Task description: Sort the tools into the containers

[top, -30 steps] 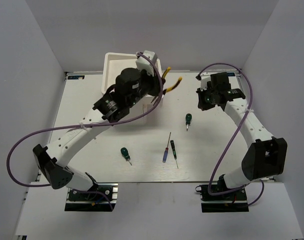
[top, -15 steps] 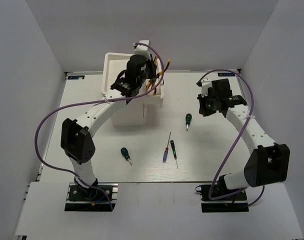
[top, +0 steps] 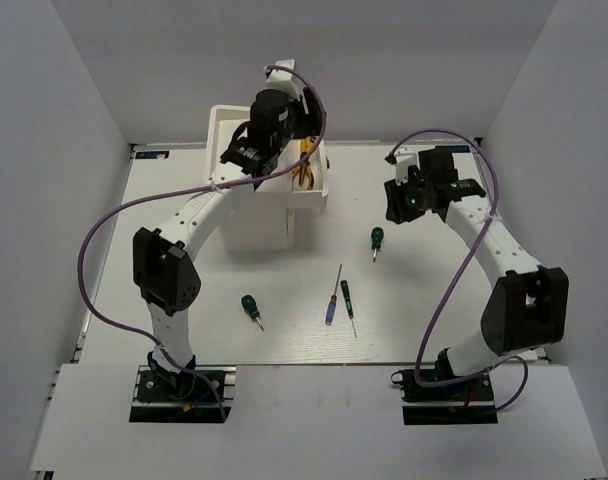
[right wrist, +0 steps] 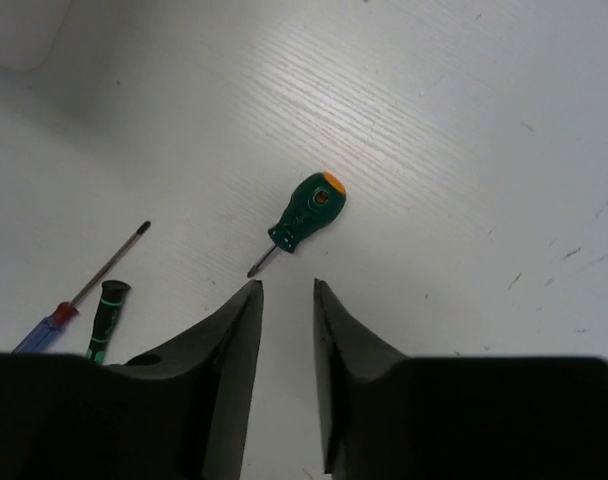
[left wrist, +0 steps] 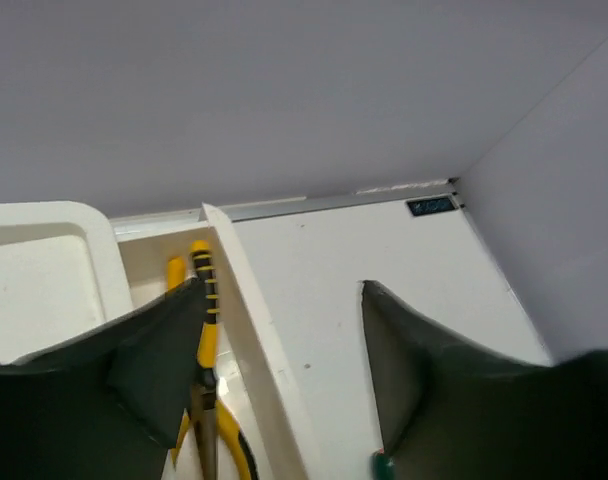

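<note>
Bright, even diffuse light; faint soft shadows; right hand dark, blurred near lens.

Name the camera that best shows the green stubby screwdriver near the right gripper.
Right wrist view: the green stubby screwdriver lies whole and close, orange cap and tip clear. The top external view shows it small. The left wrist view shows only a green speck at its bottom edge, possibly it.

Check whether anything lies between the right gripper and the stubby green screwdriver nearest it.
Nothing visible does. In the right wrist view the green screwdriver lies on bare table just beyond the parted fingers of the right gripper. The two thin screwdrivers lie off to one side, clear of that path.
</note>
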